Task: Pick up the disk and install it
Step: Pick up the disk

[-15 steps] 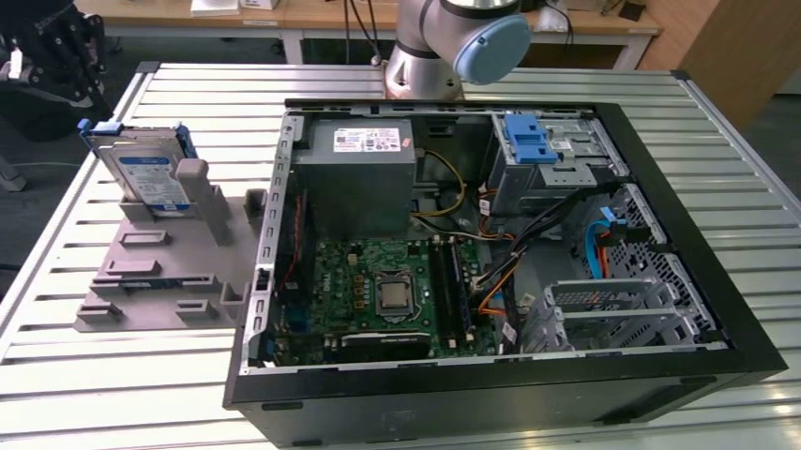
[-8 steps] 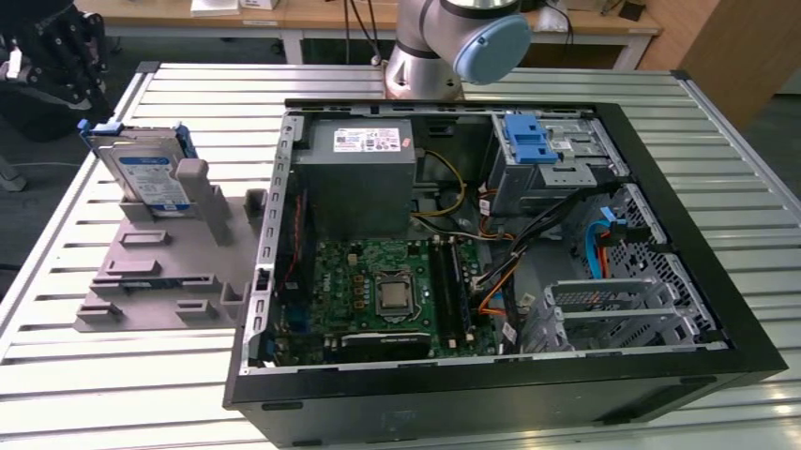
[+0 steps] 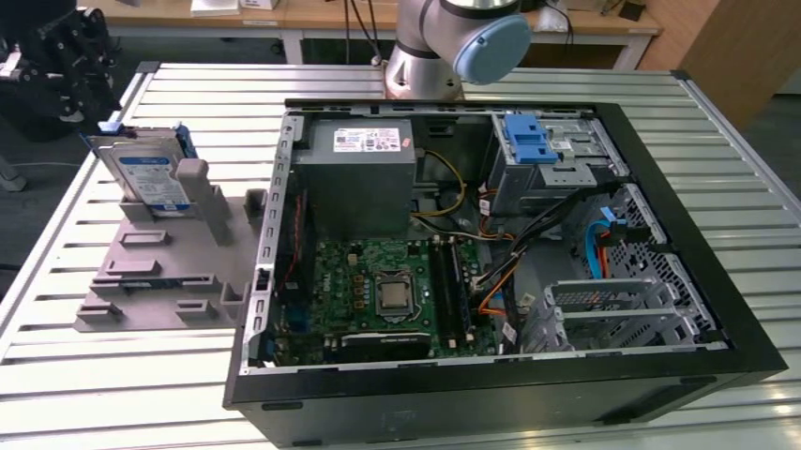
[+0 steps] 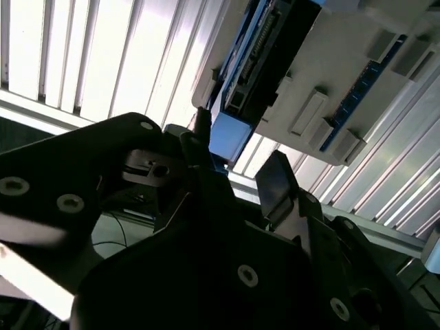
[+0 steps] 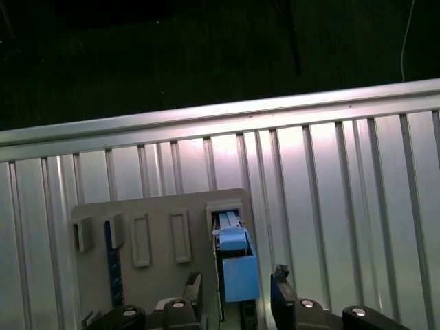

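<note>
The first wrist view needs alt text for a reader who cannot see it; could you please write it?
The open claw is lined up over the blue-framed disk, which stands on edge in a slot of a grey fixture on a ribbed metal table.

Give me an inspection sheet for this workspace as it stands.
Surface: slatted metal table, carrying an open computer case and a grey fixture.
Job's things: the disk stands on edge in the grey fixture, on the exterior view's left of the case; not yet installed.
Clutter: nothing seen.
Gripper: the gripper is open, with its fingers above the disk and not closed on it.
Cables: wire bundles run inside the case; nothing seen on the table.
Surroundings: the arm base stands behind the case, with wooden benches beyond it.
</note>
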Robot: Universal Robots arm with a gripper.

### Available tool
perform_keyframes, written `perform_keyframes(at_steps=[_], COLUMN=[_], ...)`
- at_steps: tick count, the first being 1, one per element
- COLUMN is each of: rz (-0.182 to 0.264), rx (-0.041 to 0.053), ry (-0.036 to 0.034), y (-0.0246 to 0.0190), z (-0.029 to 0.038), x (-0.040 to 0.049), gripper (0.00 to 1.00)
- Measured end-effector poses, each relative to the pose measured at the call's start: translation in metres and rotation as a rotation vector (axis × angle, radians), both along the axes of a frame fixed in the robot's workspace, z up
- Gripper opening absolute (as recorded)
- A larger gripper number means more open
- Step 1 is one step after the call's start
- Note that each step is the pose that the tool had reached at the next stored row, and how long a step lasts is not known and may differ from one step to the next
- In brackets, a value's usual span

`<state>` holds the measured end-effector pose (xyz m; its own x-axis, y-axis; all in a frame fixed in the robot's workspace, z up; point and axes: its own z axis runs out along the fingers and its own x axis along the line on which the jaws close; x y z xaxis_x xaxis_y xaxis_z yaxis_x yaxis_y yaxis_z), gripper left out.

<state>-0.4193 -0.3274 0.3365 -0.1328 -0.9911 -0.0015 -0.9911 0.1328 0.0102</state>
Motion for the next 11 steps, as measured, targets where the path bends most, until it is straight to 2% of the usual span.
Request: perform_keyframes(at_steps=[3, 4, 8, 11], rz=[0.001, 0.002, 0.01, 0.033], rx=[-0.0038, -0.0048, -0.0048, -0.0047], ry=[-0.0002, -0.0003, -0.0006, -0.001], y=[0.0001, 0.0001, 0.0001, 0.0001], z=[-0.0051, -0.0098, -0.0166, -0.02], x=[-0.0002, -0.0004, -0.0004, -0.0005], gripper=[0.53, 0.59, 0.59, 0.59])
